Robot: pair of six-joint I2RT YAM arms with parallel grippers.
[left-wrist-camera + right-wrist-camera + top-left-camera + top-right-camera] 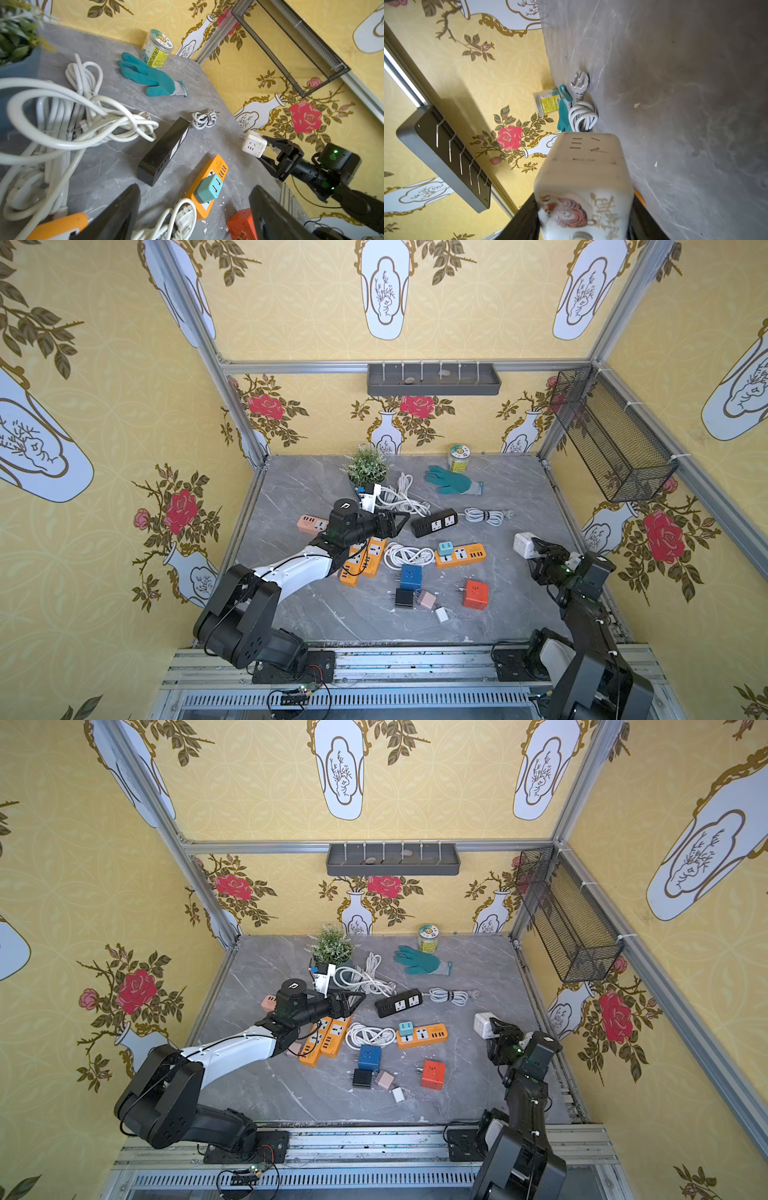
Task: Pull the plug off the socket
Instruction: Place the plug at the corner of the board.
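Left of the black power strip, the left jaws hang wide open above the worktop, with nothing between them. Just nearer the robot than that strip, the teal plug sits plugged into the orange power strip, at its left end. Well right of the black power strip, the right jaws are clamped on the sides of a white cube socket.

Bright even light, soft shadows, edge distortion, white cube socket blurred close-up.
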